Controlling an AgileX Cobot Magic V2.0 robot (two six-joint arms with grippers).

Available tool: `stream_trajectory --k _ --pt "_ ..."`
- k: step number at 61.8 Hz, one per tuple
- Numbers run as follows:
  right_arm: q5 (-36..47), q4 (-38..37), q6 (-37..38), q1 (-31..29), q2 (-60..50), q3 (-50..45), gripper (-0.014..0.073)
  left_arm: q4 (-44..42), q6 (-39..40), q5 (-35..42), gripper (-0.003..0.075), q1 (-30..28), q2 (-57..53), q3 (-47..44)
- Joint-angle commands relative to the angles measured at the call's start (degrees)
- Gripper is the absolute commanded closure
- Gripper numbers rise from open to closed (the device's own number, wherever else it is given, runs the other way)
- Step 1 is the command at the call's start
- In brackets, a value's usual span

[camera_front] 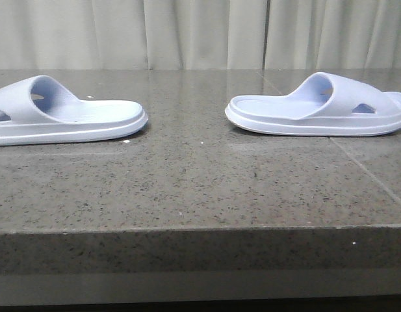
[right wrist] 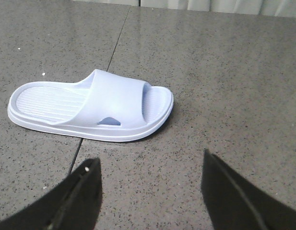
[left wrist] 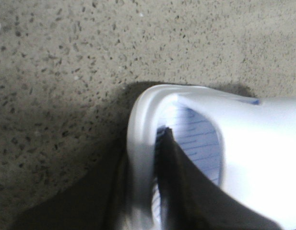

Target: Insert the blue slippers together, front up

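Left claw grips left slipper rim; right claw wide open, near right slipper on counter.

Neither arm shows in the front view; only the 2 wrist views show the grippers.

The right gripper hangs above the table with its 2 dark fingers spread wide, bare stone showing between them and nothing held.

The left gripper is low and blurred. One dark finger lies inside a blue slipper, the other outside its rim, so the jaws straddle the slipper's edge. They are closed on it and grip it.
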State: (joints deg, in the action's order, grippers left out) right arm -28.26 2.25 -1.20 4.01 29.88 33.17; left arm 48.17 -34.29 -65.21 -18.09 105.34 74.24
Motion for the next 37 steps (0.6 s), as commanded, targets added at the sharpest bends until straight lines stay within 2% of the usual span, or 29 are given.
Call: stream_trajectory --k 1,7,20,37 --pt "4.2 -0.7 -0.2 -0.2 0.5 1.9 0.0117 0.3 -1.0 -1.9 0.0736 0.2 -1.8 0.8" --pt "4.2 -0.7 -0.2 -0.2 0.5 1.9 0.0117 1.4 -2.4 -2.1 0.0741 0.2 -1.8 0.8" --pt "4.2 -0.7 -0.2 -0.2 0.5 1.9 0.0117 9.7 -6.8 -4.7 0.0741 0.2 -3.2 0.8" --pt "6.4 -0.6 -0.2 -0.2 0.5 1.9 0.0117 20.3 -14.1 -7.0 0.0741 0.2 -14.5 -4.1"
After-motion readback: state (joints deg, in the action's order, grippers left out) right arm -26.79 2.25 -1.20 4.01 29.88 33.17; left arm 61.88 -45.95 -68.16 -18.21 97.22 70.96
